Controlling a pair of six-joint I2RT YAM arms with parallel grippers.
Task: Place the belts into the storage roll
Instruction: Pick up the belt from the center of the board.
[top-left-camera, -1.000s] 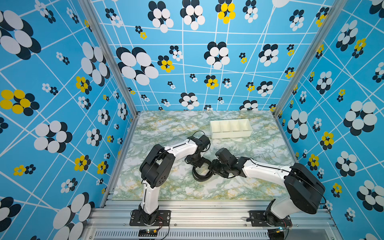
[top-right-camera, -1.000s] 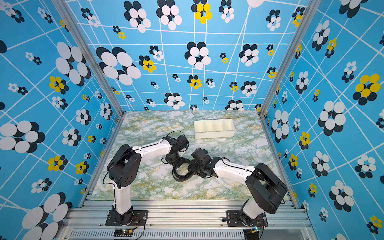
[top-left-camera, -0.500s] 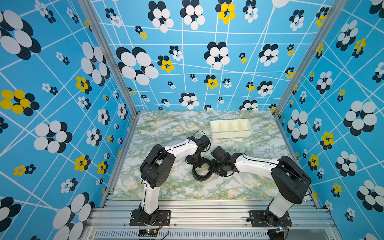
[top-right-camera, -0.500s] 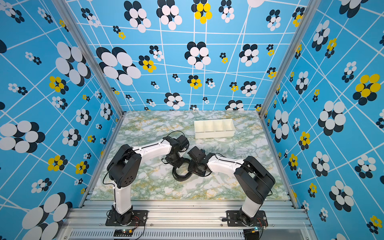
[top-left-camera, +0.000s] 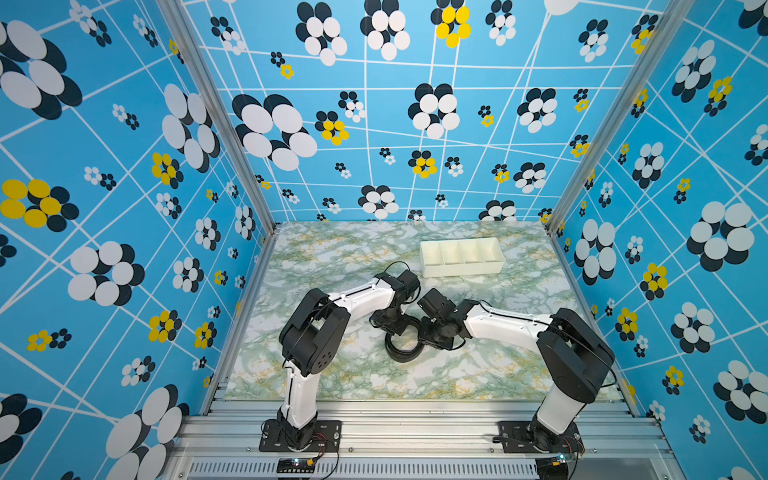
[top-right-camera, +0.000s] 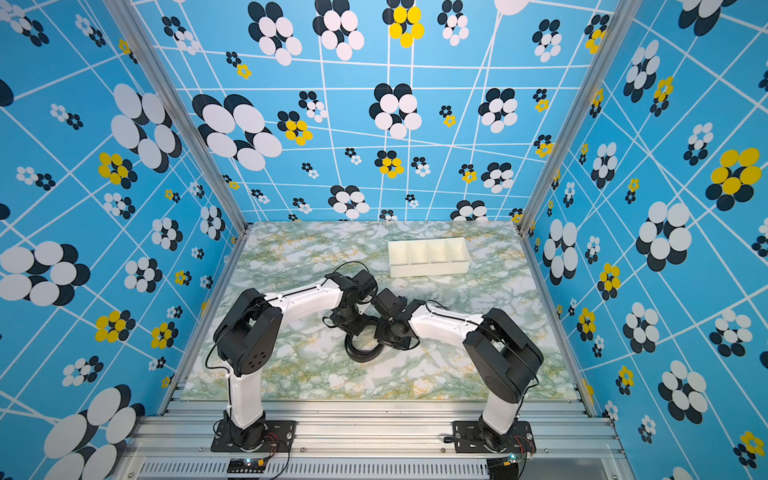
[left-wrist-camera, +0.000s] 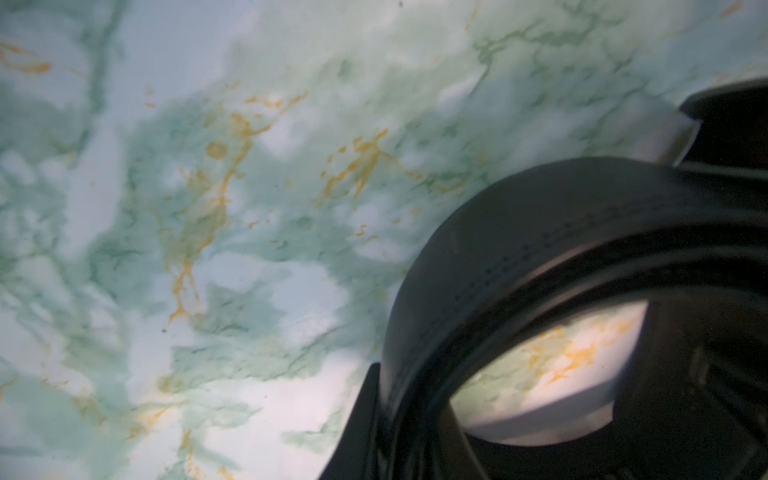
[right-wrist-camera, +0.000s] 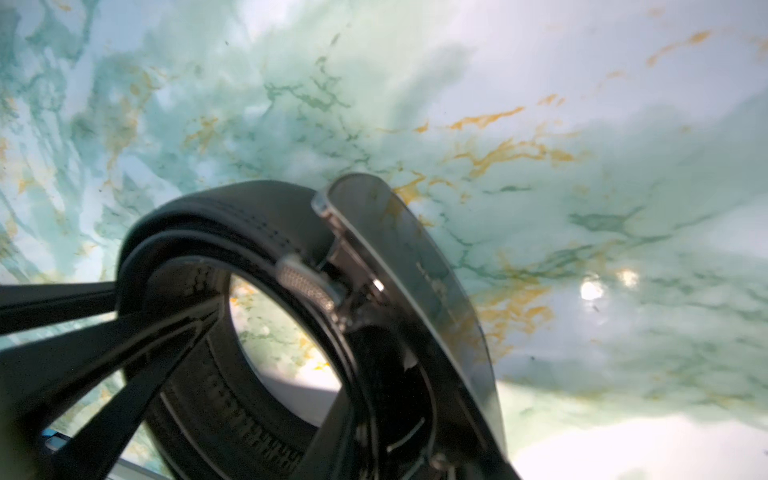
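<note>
- Coiled black belt (top-left-camera: 402, 354) lies on the tabletop (top-left-camera: 332, 257); the four-compartment tray (top-left-camera: 461, 271), at its 1 o'clock, holds nothing.
- Left tool (top-left-camera: 392, 332) pinches the coil; the right tool (top-left-camera: 422, 336) grips it too.

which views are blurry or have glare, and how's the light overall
In the left wrist view the table is soft and the belt a dark near blur; in the right wrist view the buckle mirrors the marble and glare spots dot the table; both top views are sharp, evenly lit.
</note>
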